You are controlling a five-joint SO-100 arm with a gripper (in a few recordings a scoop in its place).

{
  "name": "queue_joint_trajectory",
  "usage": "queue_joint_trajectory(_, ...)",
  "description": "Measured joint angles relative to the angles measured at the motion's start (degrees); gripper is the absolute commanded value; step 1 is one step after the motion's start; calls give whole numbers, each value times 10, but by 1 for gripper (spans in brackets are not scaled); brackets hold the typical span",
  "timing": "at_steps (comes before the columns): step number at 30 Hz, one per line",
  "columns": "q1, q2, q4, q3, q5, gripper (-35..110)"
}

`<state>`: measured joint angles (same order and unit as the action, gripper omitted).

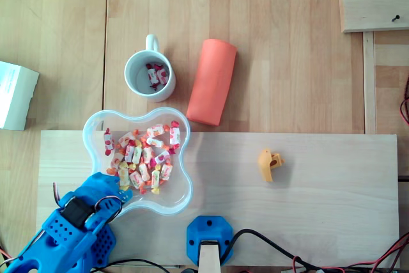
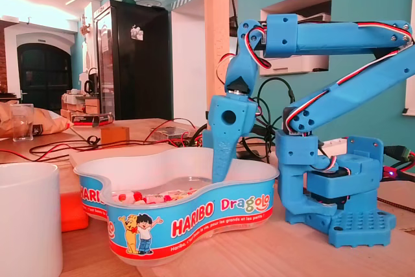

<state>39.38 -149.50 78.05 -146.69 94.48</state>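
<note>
Blue gripper (image 2: 219, 172) dips into the candy tub (image 2: 194, 209) above the sweets (image 1: 144, 155), beside a mug (image 1: 135, 76); whether its fingers are parted cannot be told.

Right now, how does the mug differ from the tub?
The mug is round, plain white, with a handle; the tub is lobed, translucent, and has none. The mug holds a few candies; the tub holds many. The gripper dips into the tub, not the mug. Both stand upright and open, with wrapped candies inside.
</note>
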Motion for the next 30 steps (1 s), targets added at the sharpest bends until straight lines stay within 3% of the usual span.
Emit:
queue_joint_trajectory(11, 4, 4, -192, -9, -6, 15)
queue_joint_trajectory(30, 51, 54, -224, -47, -15, 15)
